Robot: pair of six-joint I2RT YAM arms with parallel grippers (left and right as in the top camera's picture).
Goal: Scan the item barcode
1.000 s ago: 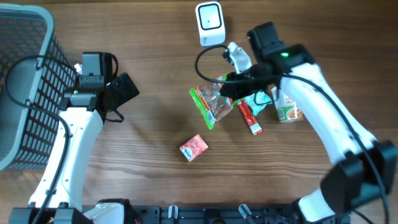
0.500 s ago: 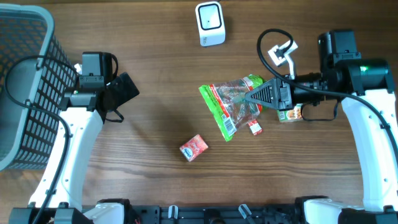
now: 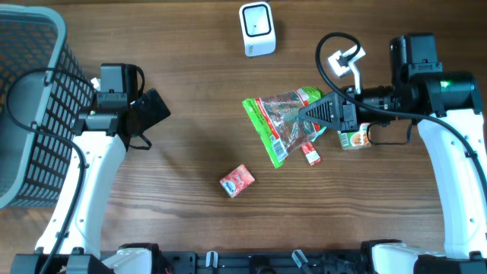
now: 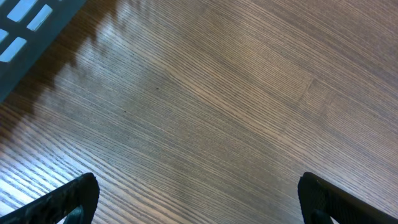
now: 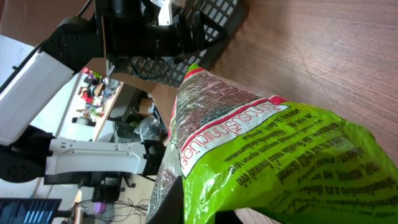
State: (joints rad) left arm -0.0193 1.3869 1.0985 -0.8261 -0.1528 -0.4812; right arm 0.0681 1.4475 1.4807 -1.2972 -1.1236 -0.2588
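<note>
Nearest the robot's side of the bench (image 3: 183, 221), a small red carton (image 3: 237, 181) lies alone on the wood, well apart from the other goods. Further in and to the right, a red stick packet (image 3: 309, 154) lies partly under the lower edge of the snack bag (image 3: 278, 125), and a green-and-white noodle cup (image 3: 354, 138) sits just beside it, below the right arm. The right fingers (image 3: 308, 114) are clamped on the right end of the snack bag, which stretches out from them toward the bench's middle; the right wrist view shows its green top edge close to the camera and its red printed face angled away, raised off the wood. At about the same depth on the left, the left fingers (image 3: 154, 108) stand wide apart and hold nothing, with only bare wood between their tips in the wrist view. Beside them, a dark mesh basket (image 3: 30, 114) fills the left edge. Farthest away, the white scanner (image 3: 256, 29) stands near the far edge, well apart from the bag.
</note>
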